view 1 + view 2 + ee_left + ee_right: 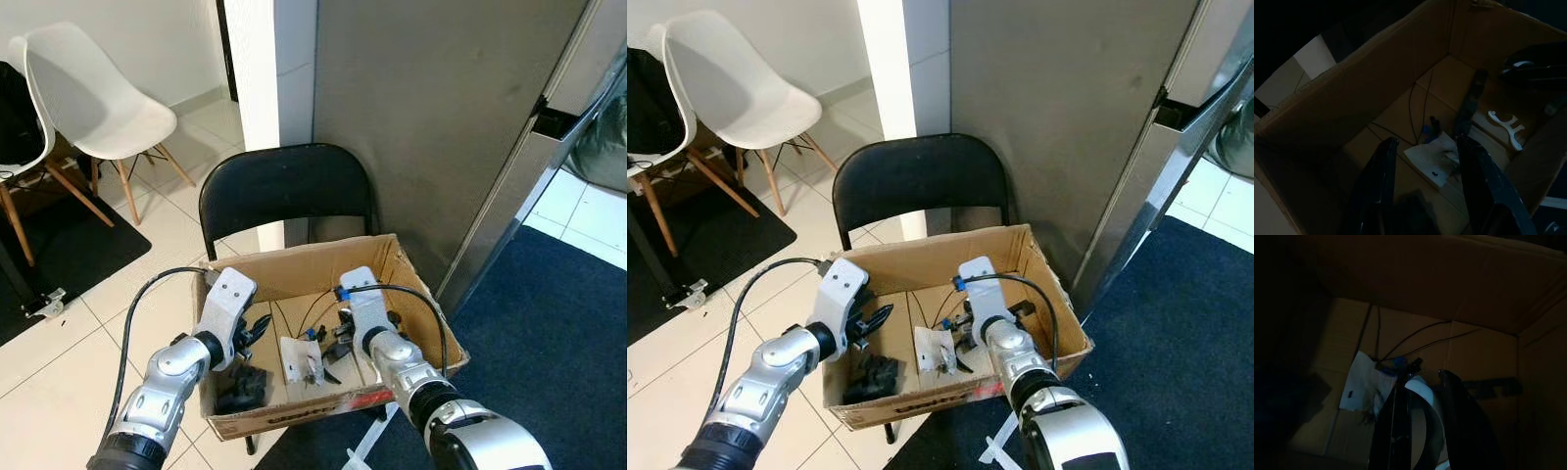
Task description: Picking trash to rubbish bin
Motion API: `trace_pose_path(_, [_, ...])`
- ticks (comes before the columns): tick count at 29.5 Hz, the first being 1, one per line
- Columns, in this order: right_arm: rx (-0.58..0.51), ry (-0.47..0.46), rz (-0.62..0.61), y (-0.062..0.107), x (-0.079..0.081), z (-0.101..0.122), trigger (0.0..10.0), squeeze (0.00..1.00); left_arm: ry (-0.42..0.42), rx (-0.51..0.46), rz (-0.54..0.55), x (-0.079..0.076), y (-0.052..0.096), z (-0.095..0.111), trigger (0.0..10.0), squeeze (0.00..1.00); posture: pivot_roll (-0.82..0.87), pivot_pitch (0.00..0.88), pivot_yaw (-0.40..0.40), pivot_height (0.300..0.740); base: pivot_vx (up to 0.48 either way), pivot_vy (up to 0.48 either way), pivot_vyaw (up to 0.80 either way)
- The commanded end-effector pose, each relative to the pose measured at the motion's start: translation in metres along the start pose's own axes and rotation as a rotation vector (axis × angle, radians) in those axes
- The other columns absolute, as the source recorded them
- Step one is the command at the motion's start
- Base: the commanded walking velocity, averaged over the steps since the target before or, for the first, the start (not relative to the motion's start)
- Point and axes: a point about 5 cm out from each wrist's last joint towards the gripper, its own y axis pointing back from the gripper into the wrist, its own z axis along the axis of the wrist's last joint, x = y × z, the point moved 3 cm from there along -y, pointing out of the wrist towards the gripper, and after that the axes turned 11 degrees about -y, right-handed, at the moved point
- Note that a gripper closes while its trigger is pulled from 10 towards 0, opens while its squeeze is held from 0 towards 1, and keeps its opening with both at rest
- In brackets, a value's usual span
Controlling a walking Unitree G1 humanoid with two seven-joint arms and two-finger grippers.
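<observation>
Cardboard box (294, 269) on folding chair (284, 186), paper scrap (299, 357) inside it, white chair (93, 98) far left behind

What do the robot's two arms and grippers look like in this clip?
Both arms are silver metal with rounded, segmented joints and black bands near the lower edge of the head views. Each wrist carries a white angular bracket, with a black cable looping back along the arm. The left gripper and right gripper each have two long black fingers; the right wrist has a small blue fitting where its cable attaches.
</observation>
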Motion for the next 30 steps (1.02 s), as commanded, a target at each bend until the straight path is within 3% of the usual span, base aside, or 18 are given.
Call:
trace_pose_path(1, [0.029, 0.016, 0.018, -0.001, 0.008, -0.003, 10.0, 0.0, 0.004, 0.015, 0.012, 0.001, 0.006, -0.004, 10.0, 0.0, 0.06, 0.131, 0.021, 0.74, 0.0, 0.0, 0.0])
trace_pose_path(19, [-0.01, -0.052, -0.008, -0.003, 0.01, 0.005, 10.0, 0.0, 0.031, 0.023, 0.016, -0.019, 0.025, -0.006, 10.0, 0.0, 0.07, 0.276, -0.023, 0.74, 0.0, 0.0, 0.0])
trace_pose_path(30, [-0.046, -0.084, -0.005, -0.005, 0.014, 0.015, 10.0, 0.0, 0.039, 0.041, 0.061, -0.011, 0.037, -0.01, 10.0, 0.0, 0.07, 0.281, -0.024, 0.74, 0.0, 0.0, 0.0])
